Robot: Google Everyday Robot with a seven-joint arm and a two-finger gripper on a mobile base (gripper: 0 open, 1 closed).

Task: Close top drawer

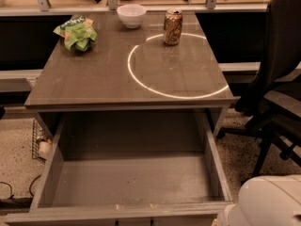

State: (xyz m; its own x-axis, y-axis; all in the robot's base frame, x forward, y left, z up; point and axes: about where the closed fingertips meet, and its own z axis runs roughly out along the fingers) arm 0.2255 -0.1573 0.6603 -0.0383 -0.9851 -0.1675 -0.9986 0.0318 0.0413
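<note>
The top drawer stands pulled far out of the table, toward the camera. Its grey floor and both side walls are bare to view, and nothing lies inside. Its front rim runs along the bottom edge of the view and shows a few pale chips. Because it hangs out this far, closing it calls for a straight push on the front panel, back under the tabletop. That panel faces toward the camera and is almost wholly cut off below.

The gripper does not show. All that appears of the robot is a white rounded arm casing in the lower right corner, just beside the drawer's right front corner. I judge the gripper sits lower, out of frame, perhaps near the drawer's front, so I cannot tell whether the jaws are wide or narrow. The arm's place at that corner suggests the push is being lined up but has not yet begun.

On the tabletop, well back from the front edge, stand a white bowl and a drink can, with a crumpled green bag to the left. All three rest clear of the drawer's path, so sliding it shut should not touch them, though a hard stop could rock the upright can. A bright ring of light lies across the right half of the top. A dark office chair stands near on the right, apart from the drawer's side
</note>
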